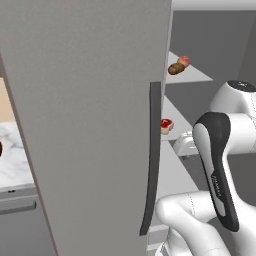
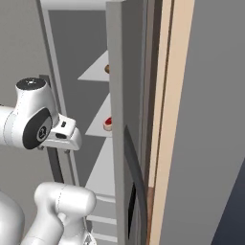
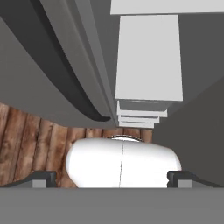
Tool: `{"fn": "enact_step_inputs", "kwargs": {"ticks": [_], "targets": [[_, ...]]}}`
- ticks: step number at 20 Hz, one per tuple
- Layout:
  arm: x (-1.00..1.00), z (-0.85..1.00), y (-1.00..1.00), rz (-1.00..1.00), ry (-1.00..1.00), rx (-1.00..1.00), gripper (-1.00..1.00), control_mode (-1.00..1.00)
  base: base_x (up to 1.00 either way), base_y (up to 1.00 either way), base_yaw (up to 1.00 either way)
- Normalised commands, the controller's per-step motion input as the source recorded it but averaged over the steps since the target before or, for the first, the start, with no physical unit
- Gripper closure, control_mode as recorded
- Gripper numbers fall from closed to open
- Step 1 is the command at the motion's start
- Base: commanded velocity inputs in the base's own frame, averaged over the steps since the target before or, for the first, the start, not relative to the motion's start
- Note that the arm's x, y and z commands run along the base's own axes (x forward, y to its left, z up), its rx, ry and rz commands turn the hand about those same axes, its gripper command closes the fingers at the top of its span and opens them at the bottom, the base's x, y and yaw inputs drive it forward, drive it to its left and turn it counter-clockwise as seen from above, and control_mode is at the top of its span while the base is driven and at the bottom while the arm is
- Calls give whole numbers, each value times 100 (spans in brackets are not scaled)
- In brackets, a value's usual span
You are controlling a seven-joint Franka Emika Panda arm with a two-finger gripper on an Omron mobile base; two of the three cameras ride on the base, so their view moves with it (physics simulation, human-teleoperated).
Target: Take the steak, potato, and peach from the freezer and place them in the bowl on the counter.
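The freezer door (image 1: 90,115) stands swung open, its dark handle (image 1: 153,160) facing me. Inside, the tan-brown potato (image 1: 175,69) and the pink-red peach (image 1: 184,61) lie side by side on an upper shelf. The steak (image 1: 166,125) lies on the shelf below, and the right base view also catches the steak (image 2: 108,123) past the door's edge. My gripper (image 3: 113,177) points down at the floor in front of the shelves. It is open, its fingertips (image 3: 43,177) wide apart with nothing between them. A dark sliver at the counter's (image 1: 12,155) left edge may be the bowl.
The open door fills the space to the arm's left, between it and the counter. Pale shelves (image 3: 148,57) step down inside the freezer (image 2: 76,38). A wooden floor (image 3: 26,140) lies below. A tan panel (image 2: 172,95) and a grey wall close off the right side.
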Motion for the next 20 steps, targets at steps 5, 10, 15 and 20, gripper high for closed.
{"fn": "enact_step_inputs", "kwargs": {"ticks": [5,10,15,20], "targets": [[0,0,0,0,0,0,-100,100,54,-16,-8],[0,0,0,0,0,0,-100,100,61,-16,-9],[0,0,0,0,0,0,-100,100,61,-12,-18],[0,0,0,0,0,0,-100,100,67,-16,-17]]}}
